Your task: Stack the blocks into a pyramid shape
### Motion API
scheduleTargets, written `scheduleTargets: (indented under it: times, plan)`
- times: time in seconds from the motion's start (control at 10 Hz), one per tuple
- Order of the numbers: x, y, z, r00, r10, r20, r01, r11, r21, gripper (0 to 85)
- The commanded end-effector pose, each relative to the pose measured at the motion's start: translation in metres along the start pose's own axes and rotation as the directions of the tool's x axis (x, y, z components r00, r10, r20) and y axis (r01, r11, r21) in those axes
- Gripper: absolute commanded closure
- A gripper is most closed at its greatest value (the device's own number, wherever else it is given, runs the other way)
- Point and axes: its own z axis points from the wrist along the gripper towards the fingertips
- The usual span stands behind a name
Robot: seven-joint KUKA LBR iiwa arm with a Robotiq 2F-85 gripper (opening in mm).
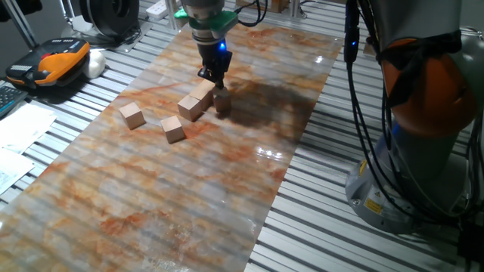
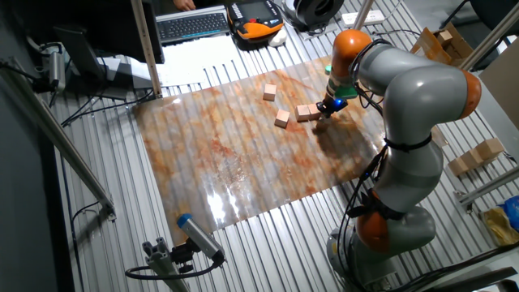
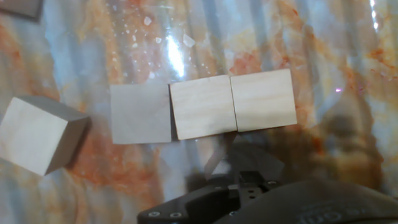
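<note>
Three light wooden blocks lie side by side in a row in the hand view: a shaded one (image 3: 140,113), a middle one (image 3: 203,107) and a right one (image 3: 263,99). The row shows in one fixed view (image 1: 197,100), with a darker shaded block (image 1: 221,102) beside it, and in the other fixed view (image 2: 309,111). My gripper (image 1: 214,78) (image 2: 328,105) (image 3: 239,177) hovers just above the row. Its fingers look together and hold nothing. Two loose blocks (image 1: 173,128) (image 1: 132,115) lie apart to the left. The nearer one shows in the hand view (image 3: 37,134).
The blocks lie on a marbled orange-grey mat (image 1: 189,196) over a slatted metal table. An orange device (image 1: 57,60) and papers sit at the left edge. Black cables (image 1: 363,113) and the robot base (image 1: 423,121) stand at the right. More wooden pieces (image 2: 474,156) lie off the mat.
</note>
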Motion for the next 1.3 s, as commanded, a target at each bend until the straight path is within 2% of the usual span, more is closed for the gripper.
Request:
scheduleTargets:
  times: [0.0,0.1,0.2,0.3,0.5,0.6,0.7,0.8,1.0,1.2]
  plan:
    - [-0.0002,0.0004,0.0001,1.0,0.003,-0.021,-0.003,1.0,-0.012,85.0]
    - [0.0,0.001,0.0002,1.0,0.01,-0.026,-0.011,1.0,-0.011,85.0]
    - [0.0002,0.003,0.0011,1.0,0.015,-0.019,-0.015,1.0,0.006,85.0]
    - [0.0008,0.0062,0.0022,1.0,0.027,-0.011,-0.027,0.999,0.022,68.0]
    - [0.0021,0.008,0.0022,0.999,0.034,-0.001,-0.034,0.999,0.016,68.0]
    - [0.0027,0.0081,0.0023,0.999,0.042,0.022,-0.042,0.999,0.019,51.0]
    - [0.0034,0.0088,0.0023,0.996,0.069,0.055,-0.07,0.997,0.017,51.0]
    - [0.0044,0.0092,0.0027,0.992,0.093,0.079,-0.095,0.995,0.022,34.0]
    - [0.0056,0.008,0.0025,0.984,0.15,0.092,-0.153,0.988,0.03,34.0]
    - [0.0052,0.0069,0.0039,0.97,0.227,0.089,-0.229,0.973,0.024,34.0]
